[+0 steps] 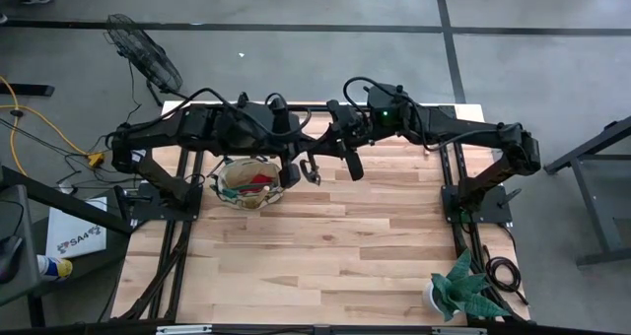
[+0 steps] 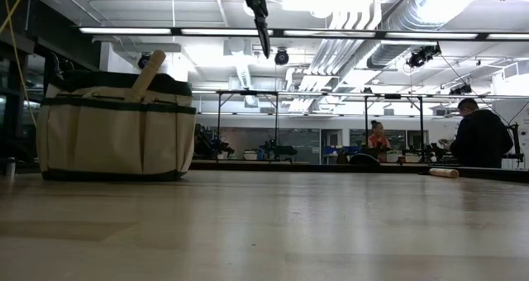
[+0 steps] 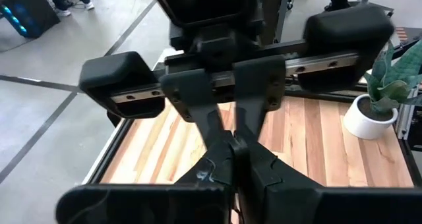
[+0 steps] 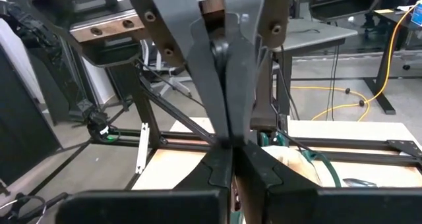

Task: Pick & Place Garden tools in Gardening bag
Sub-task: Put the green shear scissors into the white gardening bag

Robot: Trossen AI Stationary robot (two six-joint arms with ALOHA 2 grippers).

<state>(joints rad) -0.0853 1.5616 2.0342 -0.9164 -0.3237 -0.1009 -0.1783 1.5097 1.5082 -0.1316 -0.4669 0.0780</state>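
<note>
The beige gardening bag with green trim stands on the table's left half. It holds several tools, among them a red item and a wooden handle sticking up over its rim. Just right of the bag, high above the table, my left gripper and my right gripper meet tip to tip, both shut. A dark slim tool, by its look the dark pruners, hangs below them. My left gripper comes nearly level from the table's left and is shut where the dark pruners' upper end sits. Its own fingers hide the contact, so the part cannot be told. The tool hangs clear of the table. My right gripper comes nearly level from the table's right, facing the left one, and is shut at the same spot. Its fingers and the left gripper's fingers cover the contact. The pruners' lower end points down, far above the tabletop.
A white pot with a green spiky plant stands at the table's near right corner. Bare wooden tabletop lies between the bag and the plant. A floor fan stands off the far left corner. People show in the room behind.
</note>
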